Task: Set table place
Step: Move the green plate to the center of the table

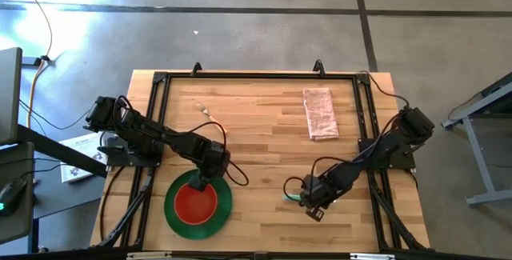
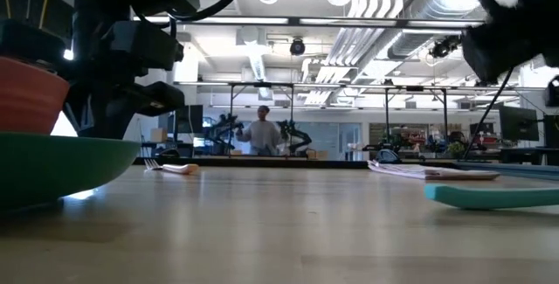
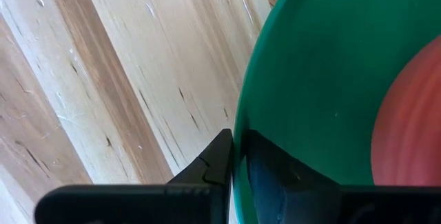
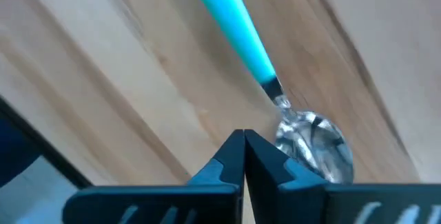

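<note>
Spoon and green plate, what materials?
Spoon: shiny metal bowl with mirror glints; smooth matte teal handle, probably plastic. Green plate: smooth, uniform colour with soft sheen, likely plastic or melamine, though glazed ceramic can't be ruled out.

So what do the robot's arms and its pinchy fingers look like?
Both arms are dark, almost black, built from chunky jointed segments with thin black cables looping beside them. The left gripper and right gripper each end in two flat black fingers that taper to pointed tips, fixed on a dark crossbar. Pale stripe-like markings show on the right gripper. They stand on the light wooden plank table with its black rail frame.
</note>
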### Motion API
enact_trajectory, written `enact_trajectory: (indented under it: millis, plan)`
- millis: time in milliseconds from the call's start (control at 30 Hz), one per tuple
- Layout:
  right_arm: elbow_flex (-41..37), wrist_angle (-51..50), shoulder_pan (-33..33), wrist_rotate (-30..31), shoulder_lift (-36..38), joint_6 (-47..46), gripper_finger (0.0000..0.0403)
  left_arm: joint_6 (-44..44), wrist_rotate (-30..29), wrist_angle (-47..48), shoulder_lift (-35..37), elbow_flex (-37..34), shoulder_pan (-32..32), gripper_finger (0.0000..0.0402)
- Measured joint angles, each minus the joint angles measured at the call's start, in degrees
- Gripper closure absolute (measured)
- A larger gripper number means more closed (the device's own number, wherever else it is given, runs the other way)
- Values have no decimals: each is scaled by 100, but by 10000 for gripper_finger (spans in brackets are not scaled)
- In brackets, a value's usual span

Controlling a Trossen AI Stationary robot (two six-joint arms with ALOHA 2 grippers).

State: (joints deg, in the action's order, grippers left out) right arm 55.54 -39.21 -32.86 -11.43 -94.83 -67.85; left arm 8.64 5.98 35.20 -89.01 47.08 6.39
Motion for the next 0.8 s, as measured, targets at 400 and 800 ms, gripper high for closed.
enact_trajectory:
  millis: [400, 800]
  plan:
    - [1447, -2138, 225, 1130, 7, 386, 403, -32, -673, -431, 0, 340, -163, 396]
    - [1988, -3164, 489, 1894, 11, 631, 402, 133, -1237, -893, -15, 1048, -1455, 400]
